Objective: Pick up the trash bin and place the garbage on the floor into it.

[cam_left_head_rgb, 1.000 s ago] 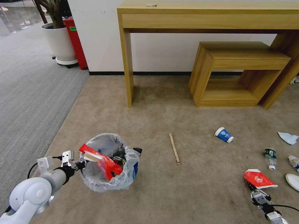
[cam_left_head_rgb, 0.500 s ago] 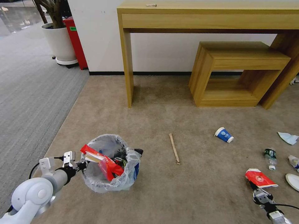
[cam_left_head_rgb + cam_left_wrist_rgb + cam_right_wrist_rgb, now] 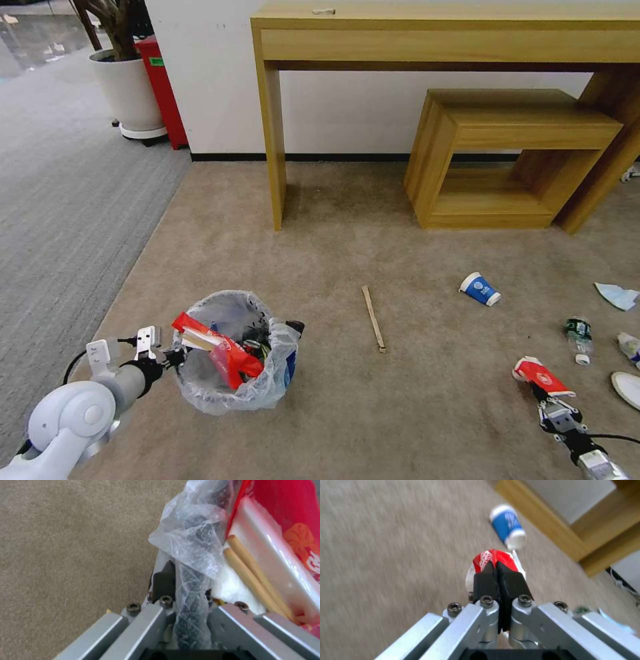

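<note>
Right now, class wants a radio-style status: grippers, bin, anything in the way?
Left gripper clamped on trash bin rim. Right gripper shut on red wrapper. Wooden stick lies on floor between them.

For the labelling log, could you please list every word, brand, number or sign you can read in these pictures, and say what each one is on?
No text can be read.
Blue paper cup: white print, too blurred.
Red wrapper held in the right claw: white round mark, too small.
Red wrapper in the trash bin, gripped at the rim by the left claw: orange and white print, unreadable.
Small bottle: dark label, too small.
Red bin: green tag, unreadable.
</note>
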{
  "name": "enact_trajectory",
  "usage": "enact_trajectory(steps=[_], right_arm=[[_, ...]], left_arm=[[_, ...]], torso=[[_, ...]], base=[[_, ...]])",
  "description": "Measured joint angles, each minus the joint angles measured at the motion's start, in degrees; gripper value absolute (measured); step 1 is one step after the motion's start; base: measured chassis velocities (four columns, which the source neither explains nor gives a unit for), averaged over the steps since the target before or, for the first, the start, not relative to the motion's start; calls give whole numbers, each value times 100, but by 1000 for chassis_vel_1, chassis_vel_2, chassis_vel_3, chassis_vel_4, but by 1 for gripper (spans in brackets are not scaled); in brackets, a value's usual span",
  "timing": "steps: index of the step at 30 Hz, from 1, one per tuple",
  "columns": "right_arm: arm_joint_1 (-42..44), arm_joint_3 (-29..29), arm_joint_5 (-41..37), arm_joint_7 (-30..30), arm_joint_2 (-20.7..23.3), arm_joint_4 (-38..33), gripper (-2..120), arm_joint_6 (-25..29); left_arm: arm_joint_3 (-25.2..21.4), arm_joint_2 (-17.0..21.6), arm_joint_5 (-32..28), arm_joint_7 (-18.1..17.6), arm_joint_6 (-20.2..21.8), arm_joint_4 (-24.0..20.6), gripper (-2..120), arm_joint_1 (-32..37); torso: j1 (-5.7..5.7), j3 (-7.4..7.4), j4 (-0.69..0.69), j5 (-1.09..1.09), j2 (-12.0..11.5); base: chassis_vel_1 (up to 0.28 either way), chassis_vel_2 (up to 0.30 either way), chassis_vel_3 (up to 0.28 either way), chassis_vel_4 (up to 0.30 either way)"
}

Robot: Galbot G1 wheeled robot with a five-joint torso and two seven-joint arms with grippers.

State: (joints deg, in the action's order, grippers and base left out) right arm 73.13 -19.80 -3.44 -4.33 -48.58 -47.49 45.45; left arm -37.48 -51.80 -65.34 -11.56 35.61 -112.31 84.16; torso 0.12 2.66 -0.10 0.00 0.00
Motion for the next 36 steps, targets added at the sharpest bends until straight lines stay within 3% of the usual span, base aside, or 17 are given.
enact_trajectory(steps=[17,20,36], right_arm=[[322,-97,-667,-42,349,-1595,0,-294],[416,-118,-795,-48,447,-2223,0,-431],[235,204,-1276,-129,943,-3430,0,-719]], left_arm=[[233,4,140,-17,-5,76,0,-36],[302,12,165,-27,-2,40,0,-33],[458,98,268,-46,12,-27,0,-3]], torso=[[0,1,0,1,0],[0,0,1,-2,0],[0,0,0,0,0]], base=[[0,0,0,0],[0,0,0,0],[0,0,0,0]])
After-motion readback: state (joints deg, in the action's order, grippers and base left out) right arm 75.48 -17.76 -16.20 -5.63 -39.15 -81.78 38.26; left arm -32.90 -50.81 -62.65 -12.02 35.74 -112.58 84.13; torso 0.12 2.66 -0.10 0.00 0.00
